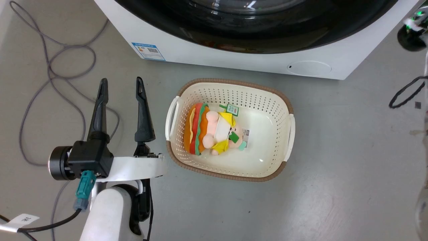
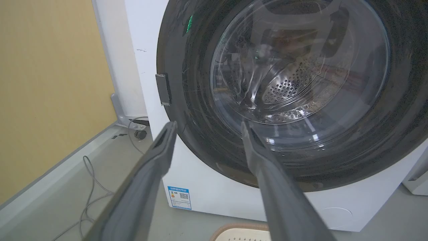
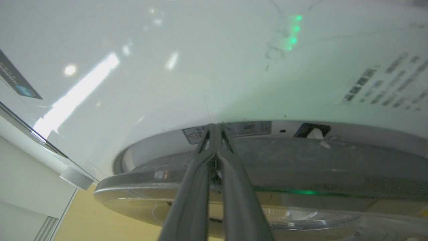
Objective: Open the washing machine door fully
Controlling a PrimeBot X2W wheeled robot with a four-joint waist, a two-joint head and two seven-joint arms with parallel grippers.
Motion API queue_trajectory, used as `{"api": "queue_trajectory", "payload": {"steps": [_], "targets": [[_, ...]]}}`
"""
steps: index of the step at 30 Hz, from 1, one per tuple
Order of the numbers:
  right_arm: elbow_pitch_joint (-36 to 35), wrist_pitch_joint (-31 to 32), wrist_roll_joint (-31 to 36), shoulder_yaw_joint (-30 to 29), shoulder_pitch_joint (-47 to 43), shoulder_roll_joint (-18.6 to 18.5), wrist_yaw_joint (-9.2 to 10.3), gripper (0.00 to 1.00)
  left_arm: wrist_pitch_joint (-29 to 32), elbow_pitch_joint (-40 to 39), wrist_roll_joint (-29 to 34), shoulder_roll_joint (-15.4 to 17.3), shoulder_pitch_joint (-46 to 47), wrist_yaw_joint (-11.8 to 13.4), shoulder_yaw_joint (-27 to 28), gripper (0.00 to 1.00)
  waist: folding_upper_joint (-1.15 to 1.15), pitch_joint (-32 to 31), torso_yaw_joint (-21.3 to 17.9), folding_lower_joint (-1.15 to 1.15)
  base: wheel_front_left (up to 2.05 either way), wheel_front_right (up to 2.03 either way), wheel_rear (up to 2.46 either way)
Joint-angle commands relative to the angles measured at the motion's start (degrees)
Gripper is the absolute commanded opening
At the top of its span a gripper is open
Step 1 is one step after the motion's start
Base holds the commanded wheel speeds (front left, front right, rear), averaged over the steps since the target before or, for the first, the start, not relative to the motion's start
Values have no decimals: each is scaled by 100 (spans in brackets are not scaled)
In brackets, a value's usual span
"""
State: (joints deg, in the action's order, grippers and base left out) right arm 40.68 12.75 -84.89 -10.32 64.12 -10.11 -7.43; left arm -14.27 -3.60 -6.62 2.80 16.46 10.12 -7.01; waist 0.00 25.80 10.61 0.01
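The washing machine door (image 2: 287, 110) is a glossy black ring around a bulging glass window, with a metal hinge (image 2: 164, 88) on its left side. Its lower arc (image 1: 254, 36) shows at the top of the head view. My left gripper (image 1: 121, 80) is open and holds nothing, well above the floor in front of the machine's lower left; its fingers (image 2: 157, 160) point at the door. My right gripper (image 3: 215, 126) is shut with nothing in it. Its tips sit at the gap between the door's rim (image 3: 301, 167) and the white machine front (image 3: 200, 67).
A cream basket (image 1: 287, 103) with a plush toy (image 1: 210, 129) stands on the grey floor just before the machine. Grey cables (image 1: 50, 73) loop on the floor at left. A yellow wall (image 2: 50, 83) lies left of the machine. A black cable (image 1: 404, 93) lies at right.
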Motion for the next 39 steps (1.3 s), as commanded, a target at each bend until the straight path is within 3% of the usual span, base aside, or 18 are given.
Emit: {"api": "queue_trajectory", "payload": {"steps": [1, 23, 39], "targets": [[141, 118, -153, 95, 216, -53, -6, 0, -73, -21, -29, 8, 115, 43, -24, 100, 0, 45, 37, -1, 0, 0, 0], [-74, 1231, 25, 1083, -511, -167, -6, 0, -73, 147, -7, 8, -29, -5, -7, 100, 0, -426, -153, -1, 0, 0, 0], [-1016, 2116, -214, 1630, -1821, -122, -6, 0, -73, 277, 57, 8, -433, -67, 119, 100, 0, -1069, -353, -1, 0, 0, 0]]}}
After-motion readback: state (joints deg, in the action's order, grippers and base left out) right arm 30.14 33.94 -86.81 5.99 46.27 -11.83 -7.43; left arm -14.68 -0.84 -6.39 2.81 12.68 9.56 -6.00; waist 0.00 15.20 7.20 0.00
